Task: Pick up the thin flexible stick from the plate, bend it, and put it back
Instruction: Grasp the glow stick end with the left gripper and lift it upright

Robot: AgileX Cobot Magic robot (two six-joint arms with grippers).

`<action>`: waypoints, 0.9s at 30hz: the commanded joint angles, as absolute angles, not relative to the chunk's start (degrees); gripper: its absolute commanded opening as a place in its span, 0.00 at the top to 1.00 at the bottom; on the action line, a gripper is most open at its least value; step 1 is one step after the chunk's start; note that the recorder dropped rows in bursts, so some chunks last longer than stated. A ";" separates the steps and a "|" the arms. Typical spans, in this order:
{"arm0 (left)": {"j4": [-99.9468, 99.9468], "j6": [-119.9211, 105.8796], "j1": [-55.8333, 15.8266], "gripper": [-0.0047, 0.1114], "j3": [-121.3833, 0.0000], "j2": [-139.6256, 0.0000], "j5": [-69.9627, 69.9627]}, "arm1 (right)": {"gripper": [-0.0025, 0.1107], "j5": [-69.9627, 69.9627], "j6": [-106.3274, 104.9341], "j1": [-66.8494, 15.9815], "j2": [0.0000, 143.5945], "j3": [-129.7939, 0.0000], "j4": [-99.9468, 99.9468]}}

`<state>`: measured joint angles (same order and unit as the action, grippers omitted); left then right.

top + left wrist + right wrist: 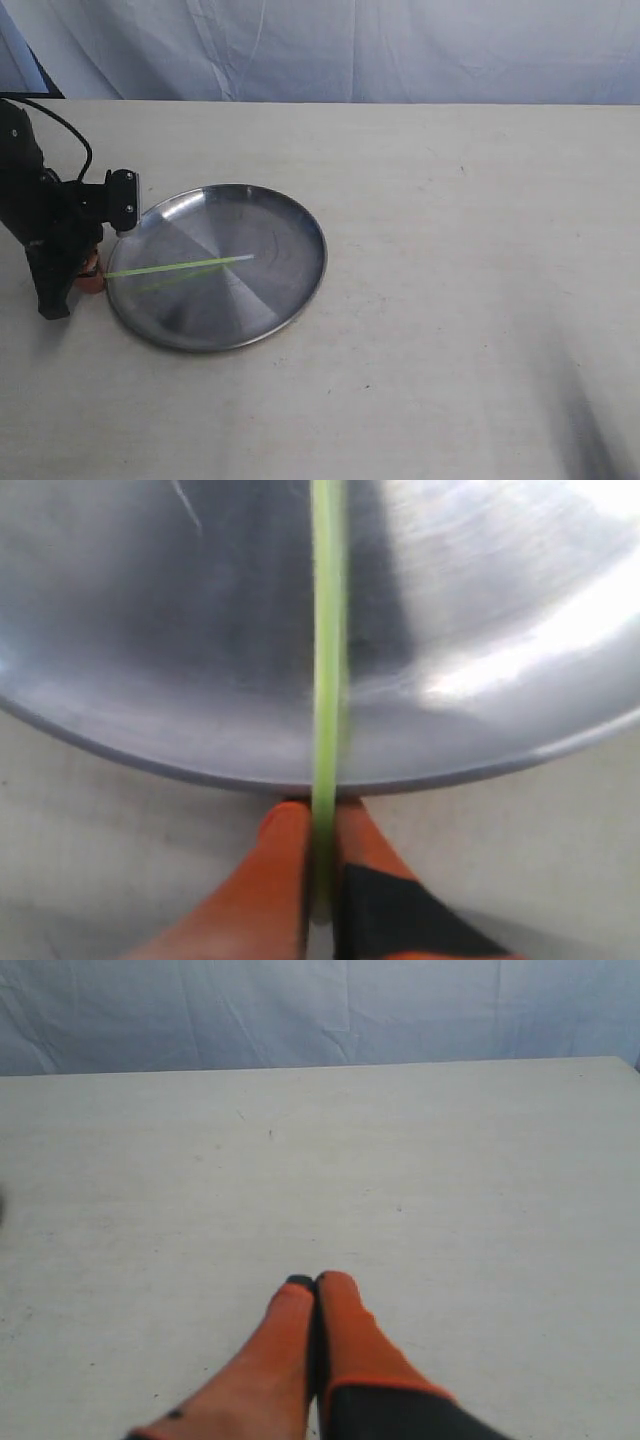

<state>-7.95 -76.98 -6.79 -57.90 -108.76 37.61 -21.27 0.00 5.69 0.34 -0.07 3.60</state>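
Note:
The thin flexible stick [180, 266] is lime green with a pale end toward the plate's middle. It runs straight over the plate [270, 215], slightly raised, with its reflection below it. My left gripper [93, 272] sits just outside the plate's left rim, shut on the stick's near end. In the left wrist view the stick [327, 650] passes between the orange fingertips [285, 830] and out over the plate [150, 660]. My right gripper [315, 1285] is shut with nothing in it, above bare table; it does not show in the exterior view.
The pale table [470, 300] stretches to the right and front of the plate. A wrinkled blue-white cloth backdrop [350, 50] hangs behind the table's far edge. The left arm's black body [40, 230] and its cable stand at the left edge.

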 commanded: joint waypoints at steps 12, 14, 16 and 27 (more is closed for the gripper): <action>-8.45 -61.77 -6.95 0.96 -57.69 -96.82 45.52 | 0.97 -20.59 0.00 6.02 0.00 0.00 3.53; -13.01 -59.17 -6.95 0.96 -57.69 -94.24 47.50 | 0.97 -20.59 0.00 6.02 0.00 0.00 3.53; -21.65 -59.16 -7.05 0.96 -57.69 -91.55 51.16 | 0.97 -20.59 0.00 6.02 0.00 0.00 3.53; -72.05 -72.18 -7.00 0.96 -51.50 -83.99 69.96 | 0.97 -20.72 0.00 6.02 0.00 0.00 3.53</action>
<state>-62.07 -68.56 -6.79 -53.31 -84.84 65.97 -21.27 0.00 5.69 0.34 -0.07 3.60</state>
